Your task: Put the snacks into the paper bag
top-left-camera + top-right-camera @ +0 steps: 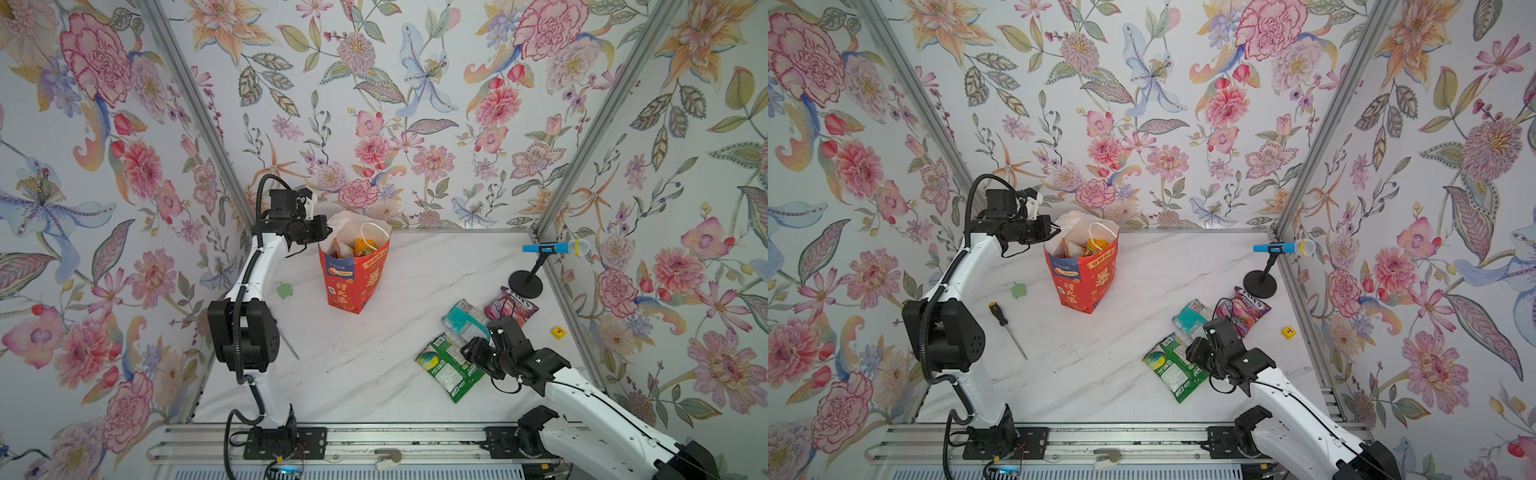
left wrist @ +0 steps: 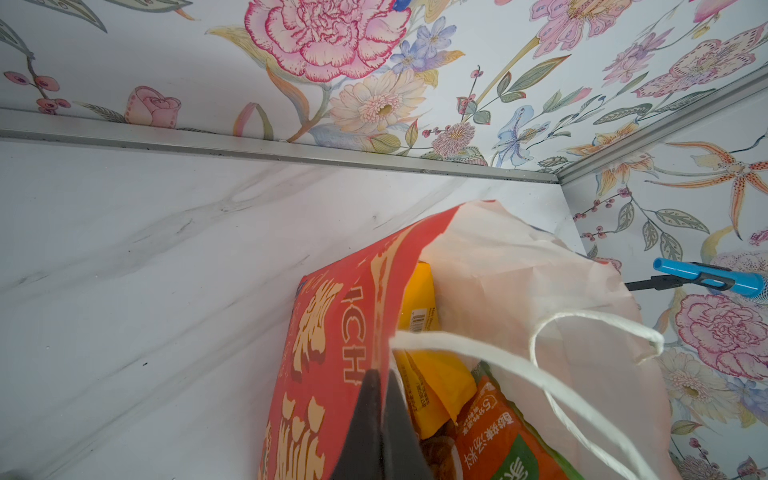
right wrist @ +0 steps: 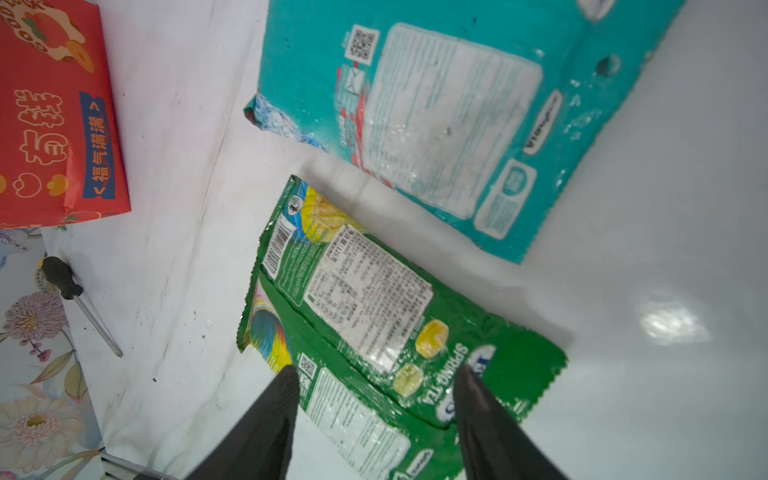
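The red-orange paper bag (image 1: 356,279) (image 1: 1084,286) stands upright at the back of the table, mouth open. My left gripper (image 2: 381,376) (image 1: 329,229) is shut on the bag's rim, one finger inside and one outside. In the bag lie a yellow-orange packet (image 2: 440,374) and an orange-green packet (image 2: 498,436). On the table at the right lie three snacks: a green packet (image 1: 445,368) (image 3: 374,299), a teal packet (image 1: 463,318) (image 3: 436,104) and a purple packet (image 1: 514,305). My right gripper (image 3: 376,370) (image 1: 473,353) hangs open just above the green packet, fingers astride it.
A blue toy microphone on a black stand (image 1: 552,248) is at the back right. A small yellow cube (image 1: 559,331) sits near the right wall. A green blob (image 1: 285,289) and a screwdriver (image 1: 1007,328) lie on the left. Metal rails edge the table.
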You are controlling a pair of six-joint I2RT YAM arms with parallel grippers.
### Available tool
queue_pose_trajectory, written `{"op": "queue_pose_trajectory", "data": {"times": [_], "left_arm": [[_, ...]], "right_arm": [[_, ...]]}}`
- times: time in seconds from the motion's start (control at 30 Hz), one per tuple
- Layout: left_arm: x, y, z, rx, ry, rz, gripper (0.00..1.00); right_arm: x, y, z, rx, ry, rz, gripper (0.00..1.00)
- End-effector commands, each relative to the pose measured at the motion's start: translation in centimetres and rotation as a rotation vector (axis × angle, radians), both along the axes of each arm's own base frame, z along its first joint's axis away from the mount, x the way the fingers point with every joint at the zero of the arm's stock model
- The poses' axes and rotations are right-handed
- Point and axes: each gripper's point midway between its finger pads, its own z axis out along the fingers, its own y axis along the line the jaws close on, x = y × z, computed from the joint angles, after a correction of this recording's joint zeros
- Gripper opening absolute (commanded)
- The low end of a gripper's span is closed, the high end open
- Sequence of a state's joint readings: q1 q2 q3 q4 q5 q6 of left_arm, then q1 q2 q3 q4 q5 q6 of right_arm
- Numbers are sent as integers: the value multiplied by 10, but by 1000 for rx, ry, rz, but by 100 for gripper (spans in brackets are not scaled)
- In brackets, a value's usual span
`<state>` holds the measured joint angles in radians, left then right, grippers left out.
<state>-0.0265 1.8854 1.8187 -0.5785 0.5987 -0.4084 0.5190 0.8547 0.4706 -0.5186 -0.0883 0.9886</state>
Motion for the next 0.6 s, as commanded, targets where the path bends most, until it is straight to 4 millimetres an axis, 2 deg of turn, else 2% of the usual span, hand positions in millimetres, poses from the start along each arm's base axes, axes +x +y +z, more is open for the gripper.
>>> {"op": "queue_pose_trajectory", "data": {"times": [0.0,0.37,0.57], "left_arm": [[7,-5,18,-7,-65,-25,0],[8,-5,15,-10,-63,-23,0],[8,-6,18,-10,-65,-25,0]], "right_arm": [[-22,-10,-19,-8,87,-63,62],[-52,-23,-49,-5,179,-137,62],[-44,-12,-56,96,139,-158,62]]}}
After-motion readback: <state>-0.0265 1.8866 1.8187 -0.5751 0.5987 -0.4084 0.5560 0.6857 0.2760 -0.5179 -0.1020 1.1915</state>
